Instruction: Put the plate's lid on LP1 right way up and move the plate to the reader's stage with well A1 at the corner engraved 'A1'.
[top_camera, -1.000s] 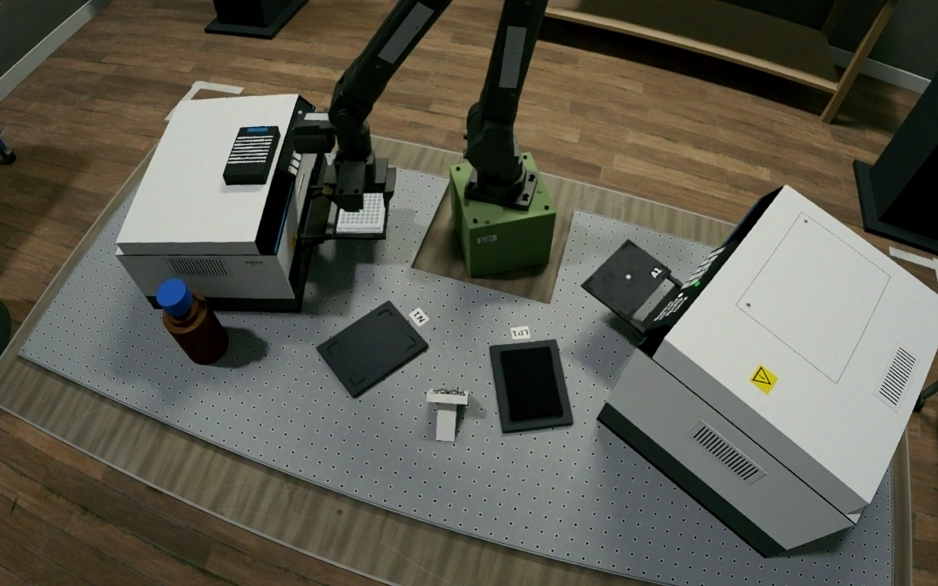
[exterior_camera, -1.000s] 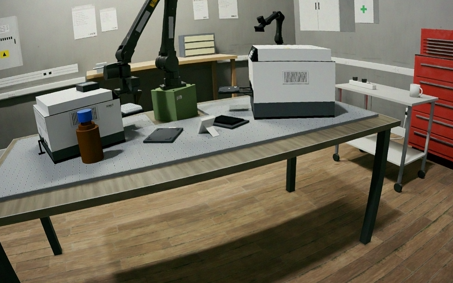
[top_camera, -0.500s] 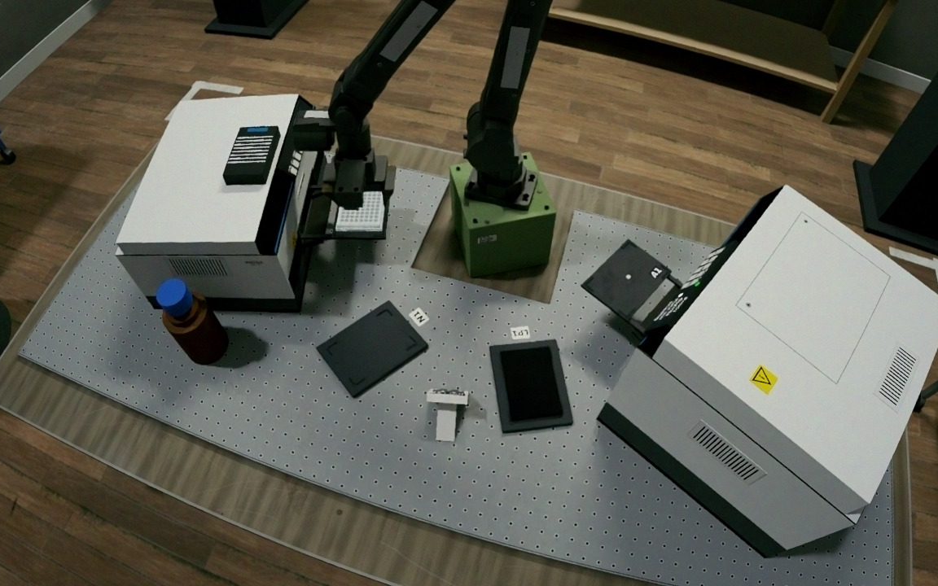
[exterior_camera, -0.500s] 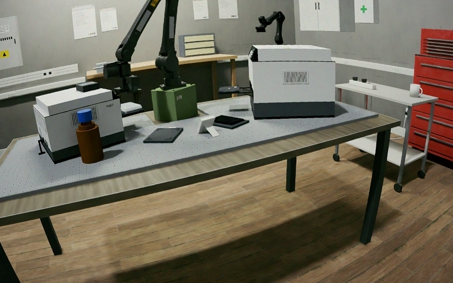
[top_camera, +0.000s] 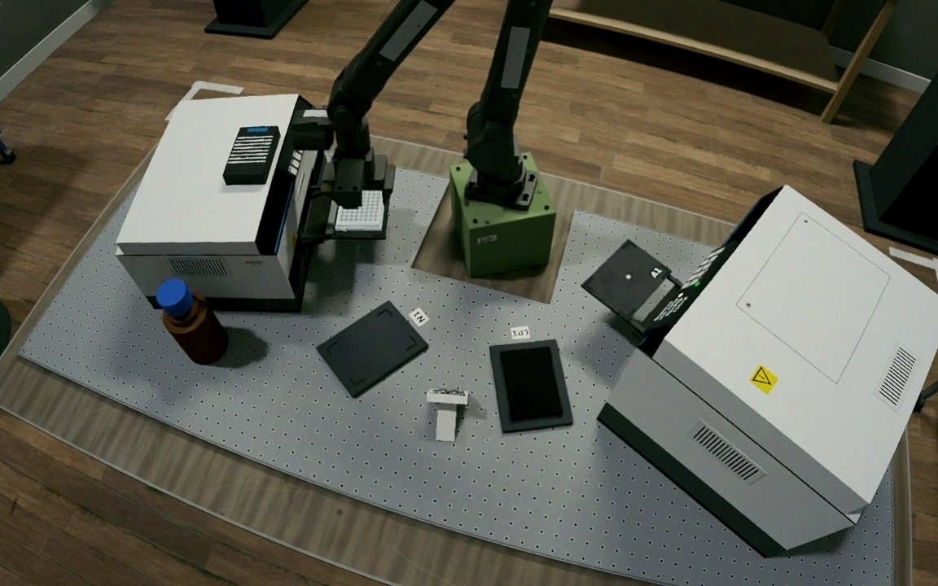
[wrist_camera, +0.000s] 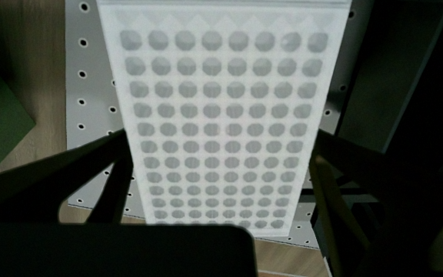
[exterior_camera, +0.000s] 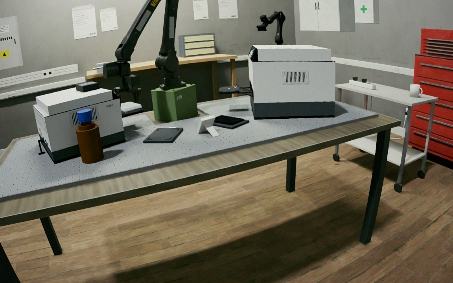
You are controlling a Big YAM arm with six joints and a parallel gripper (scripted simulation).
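Note:
The white well plate [top_camera: 361, 212] [exterior_camera: 130, 105] [wrist_camera: 221, 115] is uncovered, its wells showing. It sits level at the dispenser's stage [top_camera: 344, 234], just off the dispenser [top_camera: 195, 196] [exterior_camera: 73, 105]. My gripper [top_camera: 352, 198] [exterior_camera: 128, 96] [wrist_camera: 221, 138] comes down from above, with one finger against each long side of the plate. The dark lid [top_camera: 531, 382] [exterior_camera: 228, 120] lies flat at LP1, below its label [top_camera: 520, 333]. The reader's stage [top_camera: 621, 280] [exterior_camera: 229, 89] stands out empty from the reader [top_camera: 786, 364] [exterior_camera: 291, 80], with 'A1' engraved at one corner.
A brown bottle with a blue cap [top_camera: 191, 324] [exterior_camera: 88, 140] stands in front of the dispenser. The N1 nest [top_camera: 371, 347] [exterior_camera: 162, 134] is empty. A small white card stand [top_camera: 447, 411] [exterior_camera: 207, 124] stands beside LP1. The arm's green base [top_camera: 505, 225] [exterior_camera: 173, 101] is between the two machines.

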